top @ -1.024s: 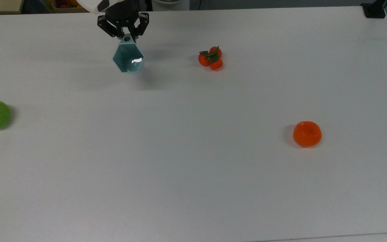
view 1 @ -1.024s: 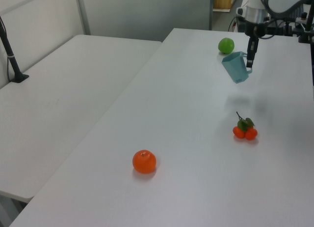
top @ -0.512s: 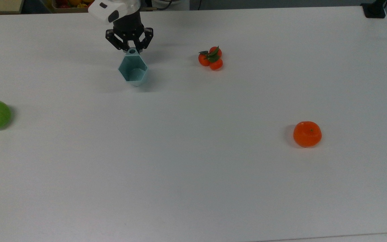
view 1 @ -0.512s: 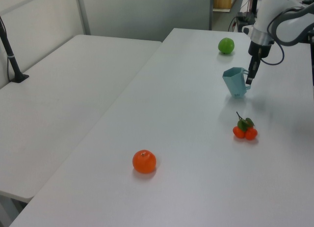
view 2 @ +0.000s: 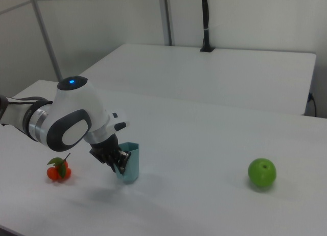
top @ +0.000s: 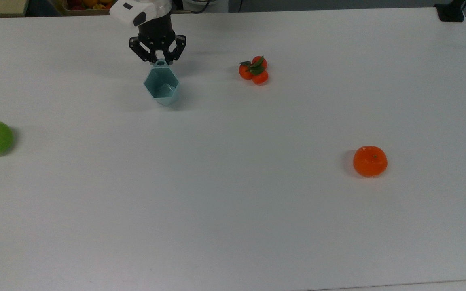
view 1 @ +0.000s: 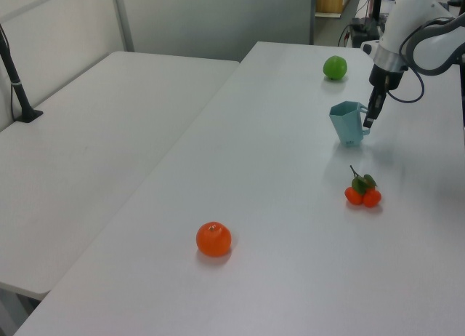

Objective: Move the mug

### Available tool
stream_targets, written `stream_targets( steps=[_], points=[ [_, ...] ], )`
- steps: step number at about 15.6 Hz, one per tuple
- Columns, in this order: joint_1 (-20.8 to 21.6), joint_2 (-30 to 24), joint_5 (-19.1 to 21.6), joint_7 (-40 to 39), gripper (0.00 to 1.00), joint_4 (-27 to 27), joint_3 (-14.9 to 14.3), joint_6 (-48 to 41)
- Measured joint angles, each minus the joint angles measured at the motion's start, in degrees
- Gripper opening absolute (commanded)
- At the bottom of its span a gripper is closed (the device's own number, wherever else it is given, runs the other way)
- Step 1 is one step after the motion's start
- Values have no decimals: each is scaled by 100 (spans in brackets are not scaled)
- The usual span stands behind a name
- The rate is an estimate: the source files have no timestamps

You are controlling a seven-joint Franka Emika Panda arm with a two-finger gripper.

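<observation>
The mug (top: pixel 161 87) has come down — a second ago it hung tipped in the air, now it is still tilted, its base at the table (top: pixel 233 202), right below the claw (top: pixel 158 61). The claw's fingers are still closed on its little handle, so the move looks nearly done.

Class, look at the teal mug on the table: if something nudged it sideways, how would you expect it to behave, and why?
The mug looks like thin moulded plastic, so probably light and stiff. Its flat facets suggest it would slide or tip rather than roll. The pincer sits at its small tab handle, off to one side, so a lift from there might make it swing.
</observation>
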Motion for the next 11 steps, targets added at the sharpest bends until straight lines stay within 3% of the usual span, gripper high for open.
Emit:
stream_targets(
  steps=[2,4,9,10,11],
  points=[
    [0,0,0,-2,31,-8,0,-63],
    [2,21,0,-4,44,-119,1,-239],
    [3,22,0,-8,85,-180,1,-239],
    [3,22,0,-8,98,-180,1,-239],
    [3,20,0,-8,100,-178,1,-249]
  ],
)
